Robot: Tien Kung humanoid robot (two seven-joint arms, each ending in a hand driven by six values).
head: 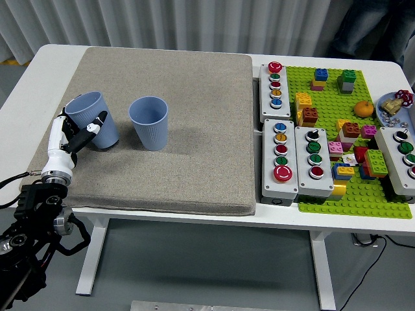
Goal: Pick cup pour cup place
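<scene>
Two light blue ribbed cups are on the grey mat (194, 129). The left cup (95, 116) is tilted, its top leaning left, and my left hand (76, 133) is shut on its near left side. The second cup (150, 122) stands upright a short way to its right, open end up. What is inside either cup cannot be seen. My right arm is out of view.
Right of the mat stand several grey button boxes (280, 162). Past them lies a green baseplate (337, 97) with loose bricks and an orange ball (365, 108). A small bowl (393, 109) sits at the far right edge. A person stands at the far right corner.
</scene>
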